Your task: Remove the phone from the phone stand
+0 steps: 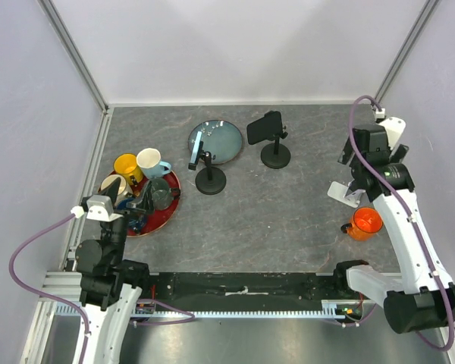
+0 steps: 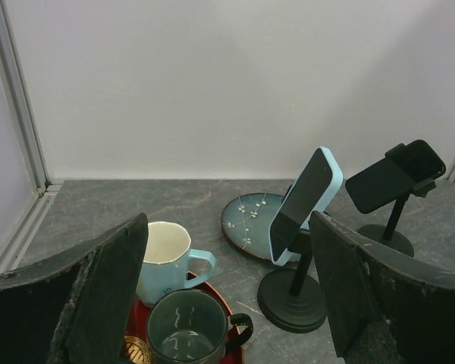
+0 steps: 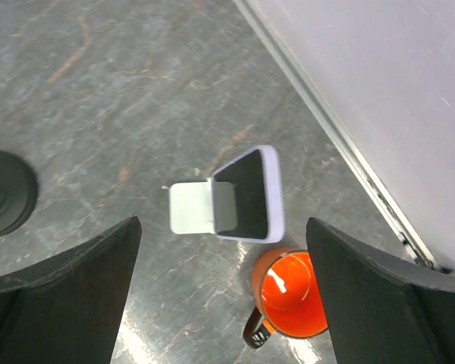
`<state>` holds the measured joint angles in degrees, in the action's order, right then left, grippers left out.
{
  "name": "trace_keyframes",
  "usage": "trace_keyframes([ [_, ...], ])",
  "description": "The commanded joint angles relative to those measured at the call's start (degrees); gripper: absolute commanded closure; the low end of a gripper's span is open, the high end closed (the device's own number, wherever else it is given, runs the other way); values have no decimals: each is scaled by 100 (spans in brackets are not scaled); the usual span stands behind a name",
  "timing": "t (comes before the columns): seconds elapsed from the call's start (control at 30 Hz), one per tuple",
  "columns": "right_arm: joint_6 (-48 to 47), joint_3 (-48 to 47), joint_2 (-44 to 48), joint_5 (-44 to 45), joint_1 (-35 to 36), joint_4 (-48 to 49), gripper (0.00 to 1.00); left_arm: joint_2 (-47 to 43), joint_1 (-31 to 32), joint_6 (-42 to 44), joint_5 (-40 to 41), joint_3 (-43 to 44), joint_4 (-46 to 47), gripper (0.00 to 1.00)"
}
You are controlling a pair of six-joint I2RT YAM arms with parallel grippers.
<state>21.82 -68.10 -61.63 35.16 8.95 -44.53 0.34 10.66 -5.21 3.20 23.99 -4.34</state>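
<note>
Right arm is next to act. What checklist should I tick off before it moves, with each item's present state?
1. Right tool open and holding nothing: ok.
2. Lilac-cased phone resting on the small white stand: ok, not yet removed.
3. Phone lined up between the right tool's fingers in the wrist view: ok.
4. Room for a finger between the phone and the orange mug beside it: cannot tell.
5. Right tool's height above the phone: cannot tell.
6. Left tool open, off by the red tray, out of the way: ok.
</note>
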Motion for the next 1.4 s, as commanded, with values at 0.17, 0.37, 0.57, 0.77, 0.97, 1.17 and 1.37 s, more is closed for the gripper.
trace_keyframes([
  [0.17, 604, -72, -534, -852, -1272, -337, 12, -552, 454, 55, 172, 255, -129, 7],
  [0.37, 639, 86, -903, -1922, -1721, -3, 18, -561, 604, 117, 224, 299, -216, 7],
  [0.57, 665, 367, -1001, -2145, -1950, 147, 26, -561, 657, 161, 260, 308, -252, 7],
  [0.77, 639, 613, -878, -2057, -1950, 217, 37, -561, 701, 214, 277, 282, -234, 7],
  [0.97, 674, 675, -649, -1785, -1950, 191, 53, -544, 701, 249, 277, 247, -199, 8],
  [1.17, 586, 534, -236, -812, -1704, 6, 74, -535, 719, 258, 234, 247, -173, 8],
  [1.37, 367, 297, 168, 0, -1229, -55, 100, -517, 719, 275, 233, 238, -172, 8],
])
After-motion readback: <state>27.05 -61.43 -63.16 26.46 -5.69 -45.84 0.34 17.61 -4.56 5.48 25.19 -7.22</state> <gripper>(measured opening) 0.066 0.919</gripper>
